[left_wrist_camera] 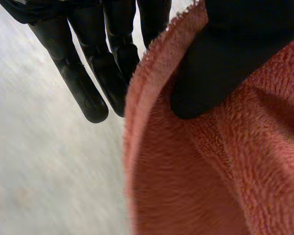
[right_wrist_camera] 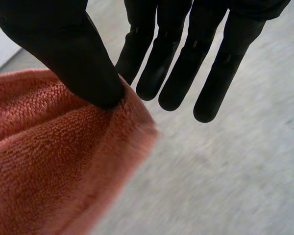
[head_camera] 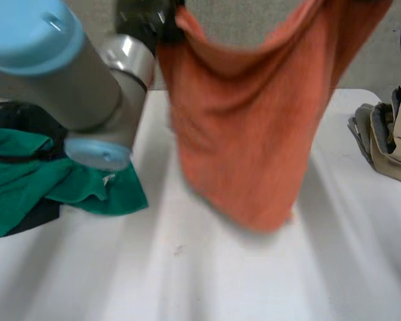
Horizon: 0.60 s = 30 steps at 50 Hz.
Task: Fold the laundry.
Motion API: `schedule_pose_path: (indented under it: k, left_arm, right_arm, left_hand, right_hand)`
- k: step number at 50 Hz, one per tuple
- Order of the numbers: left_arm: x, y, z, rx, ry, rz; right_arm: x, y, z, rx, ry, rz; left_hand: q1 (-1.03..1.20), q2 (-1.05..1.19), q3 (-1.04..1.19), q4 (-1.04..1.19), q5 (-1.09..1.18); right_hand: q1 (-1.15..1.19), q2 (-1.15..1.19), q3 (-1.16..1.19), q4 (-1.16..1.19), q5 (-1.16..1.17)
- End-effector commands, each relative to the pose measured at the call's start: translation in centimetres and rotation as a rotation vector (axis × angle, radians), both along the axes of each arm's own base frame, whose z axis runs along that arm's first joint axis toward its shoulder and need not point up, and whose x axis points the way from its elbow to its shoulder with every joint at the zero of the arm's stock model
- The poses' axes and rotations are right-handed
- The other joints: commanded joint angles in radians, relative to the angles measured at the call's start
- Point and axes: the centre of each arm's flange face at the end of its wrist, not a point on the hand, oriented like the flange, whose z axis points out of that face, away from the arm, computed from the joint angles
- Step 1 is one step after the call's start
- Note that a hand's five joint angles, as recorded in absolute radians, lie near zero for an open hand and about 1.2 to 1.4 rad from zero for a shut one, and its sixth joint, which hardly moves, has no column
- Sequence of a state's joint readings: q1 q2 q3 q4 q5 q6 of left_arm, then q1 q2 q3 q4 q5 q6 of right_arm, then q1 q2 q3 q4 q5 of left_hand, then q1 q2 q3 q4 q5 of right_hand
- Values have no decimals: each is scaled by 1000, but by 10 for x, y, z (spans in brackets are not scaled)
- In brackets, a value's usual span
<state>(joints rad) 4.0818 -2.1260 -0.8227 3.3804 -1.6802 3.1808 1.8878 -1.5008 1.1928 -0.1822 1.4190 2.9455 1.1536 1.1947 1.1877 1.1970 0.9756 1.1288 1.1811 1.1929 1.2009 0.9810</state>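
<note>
The orange terry towel hangs in the upper middle of the head view, above the white tabletop. The left hand and the right hand each clamp a top corner between thumb and straight fingers. Its top edge sags between them, and its long axis seems to run downward to a narrow tip near the tabletop. For a clean lay-down, draw the corners apart until that edge is level, then lower the tip first so the cloth spreads flat.

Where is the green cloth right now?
In the head view, the green cloth lies bunched at the left of the table, beneath the left arm, left of the hanging orange towel.
</note>
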Motion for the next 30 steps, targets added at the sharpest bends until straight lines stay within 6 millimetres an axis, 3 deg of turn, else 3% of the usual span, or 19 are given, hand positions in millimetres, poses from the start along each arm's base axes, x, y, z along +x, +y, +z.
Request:
schedule_pose_path:
  k: [1, 4, 8, 12, 13, 15, 16, 18, 19, 22, 23, 26, 27, 30]
  left_arm:
    - [30, 23, 44, -87, 43, 134]
    - [35, 34, 38, -81, -6, 151]
    - [44, 51, 13, -66, -122, 184]
    - [52, 65, -33, -16, -253, 199]
    - [55, 71, -56, 19, -306, 196]
    - [56, 79, -80, 55, -349, 179]
    - [55, 87, -104, 94, -388, 154]
    - [55, 96, -126, 130, -428, 126]
    - [54, 104, -146, 162, -460, 97]
    - [50, 112, -167, 191, -491, 56]
    - [48, 115, -176, 207, -508, 36]
    - [49, 118, -188, 243, -549, 19]
    - [53, 118, -193, 275, -576, 19]
    - [67, 113, -196, 354, -624, 50]
  right_arm:
    - [18, -16, 30, -158, -133, 42]
    - [19, -20, 21, -141, -122, 37]
    - [20, -25, -9, -62, -80, 32]
    - [19, -28, -55, 46, 24, 18]
    - [18, -28, -77, 91, 82, 12]
    - [16, -26, -104, 144, 144, 9]
    - [14, -25, -130, 192, 207, 5]
    - [11, -24, -153, 235, 258, -2]
    - [9, -24, -177, 274, 307, -9]
    - [5, -24, -205, 318, 369, -25]
    - [1, -25, -219, 344, 397, -39]
    - [-6, -29, -234, 384, 422, -65]
    - [-12, -32, -237, 400, 418, -86]
    - [-22, -38, -238, 419, 395, -124]
  left_hand:
    - [243, 202, 209, 199, 246]
    - [243, 202, 209, 199, 246]
    - [243, 202, 209, 199, 246]
    - [243, 202, 209, 199, 246]
    - [243, 202, 209, 199, 246]
    - [243, 202, 209, 199, 246]
    - [243, 202, 209, 199, 246]
    - [243, 202, 209, 199, 246]
    - [243, 202, 209, 199, 246]
    - [243, 202, 209, 199, 246]
    - [121, 80, 87, 77, 124]
    - [-179, -220, -213, -222, -175]
    - [-383, -424, -417, -427, -380]
    - [-695, -736, -729, -738, -692]
  right_hand:
    - [267, 215, 203, 195, 241]
    - [267, 215, 203, 195, 241]
    - [267, 215, 203, 195, 241]
    - [267, 215, 203, 195, 241]
    - [267, 215, 203, 195, 241]
    - [267, 215, 203, 195, 241]
    - [267, 215, 203, 195, 241]
    - [267, 215, 203, 195, 241]
    - [267, 215, 203, 195, 241]
    - [267, 215, 203, 195, 241]
    - [267, 215, 203, 195, 241]
    - [267, 215, 203, 195, 241]
    - [267, 215, 203, 195, 241]
    - [267, 215, 203, 195, 241]
